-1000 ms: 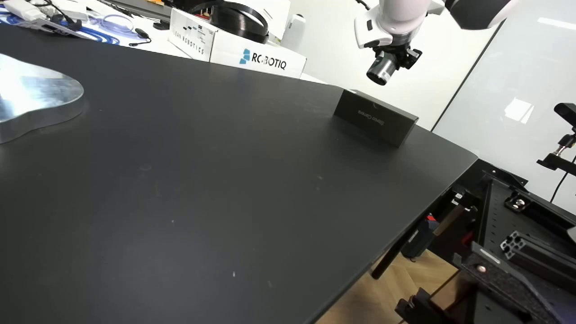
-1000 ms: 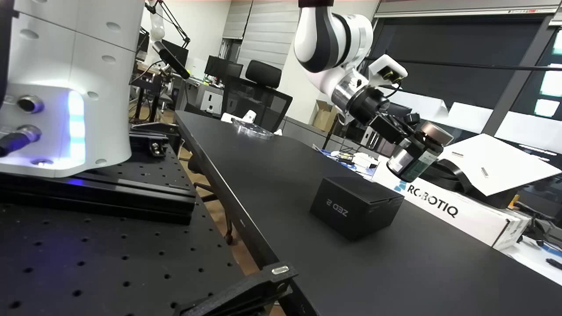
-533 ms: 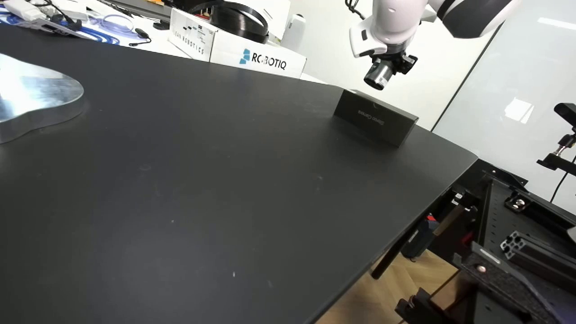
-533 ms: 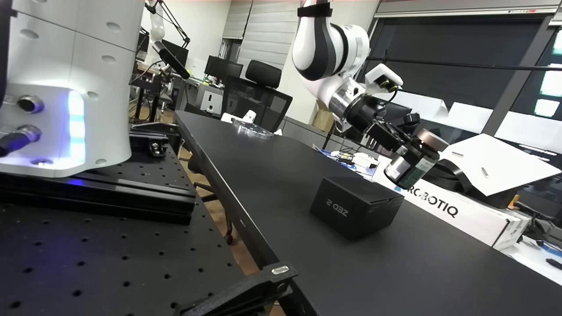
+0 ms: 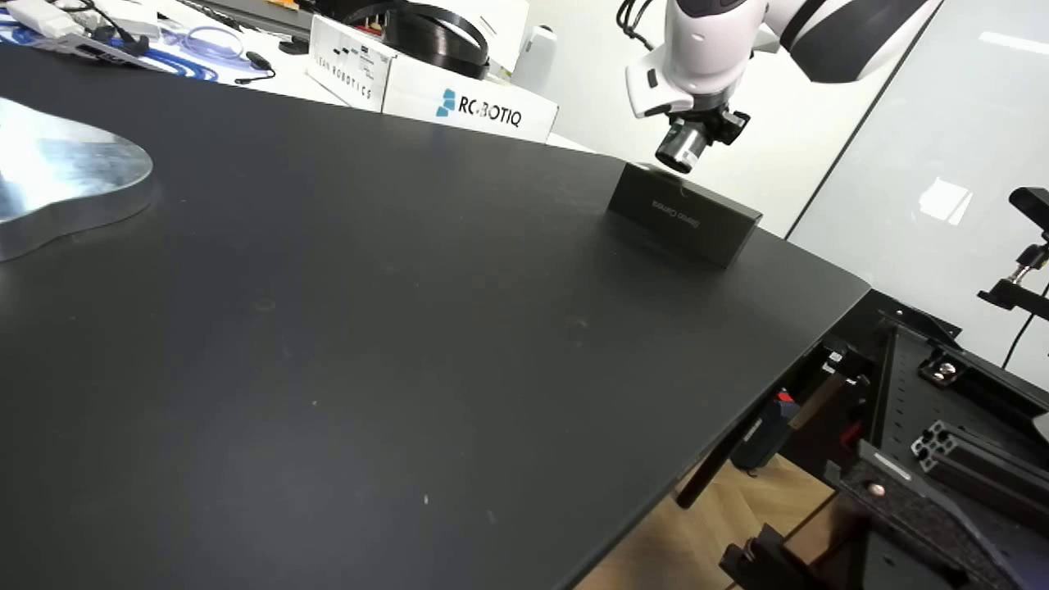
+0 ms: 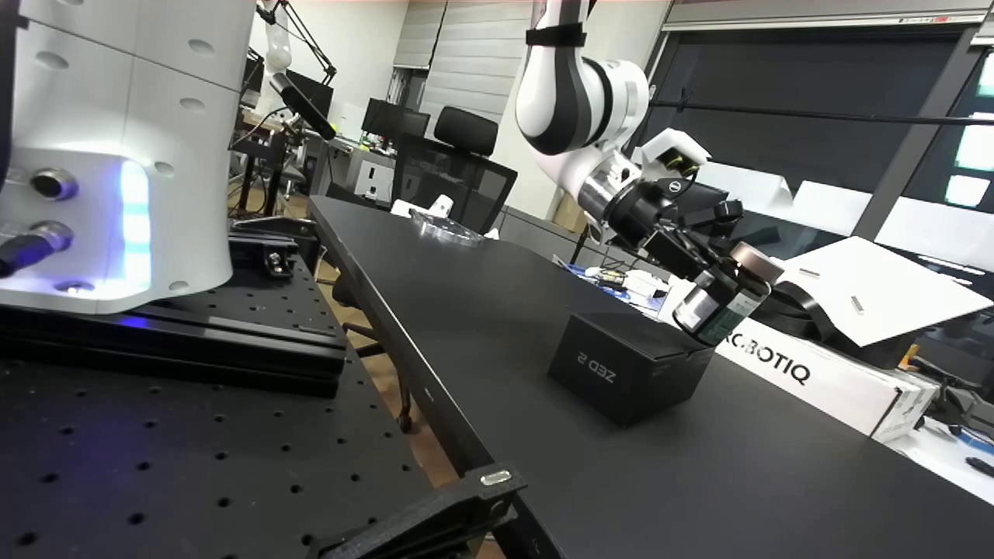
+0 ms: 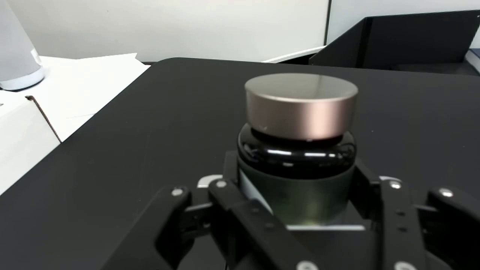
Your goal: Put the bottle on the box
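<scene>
The bottle (image 7: 300,157) is dark with a copper-coloured lid and a pale label. It also shows in both exterior views (image 5: 682,147) (image 6: 718,304). My gripper (image 7: 296,178) is shut on its body, with one finger on each side. The bottle is tilted, lid up and away from the arm. The box (image 6: 621,365) is black and low on the dark table; it also shows in an exterior view (image 5: 684,215). The bottle's base is just over one end of the box's top; whether it touches cannot be told. In the wrist view I cannot make out the box.
A white box with black lettering and a blue logo (image 5: 471,102) stands behind the table (image 5: 369,328), with black material and a white sheet on it. A shiny metal piece (image 5: 65,168) lies on the table. The table's edge runs near the black box.
My gripper with the bottle has moved down and a little left in both exterior views, closer to the box's top. The box has not moved.
</scene>
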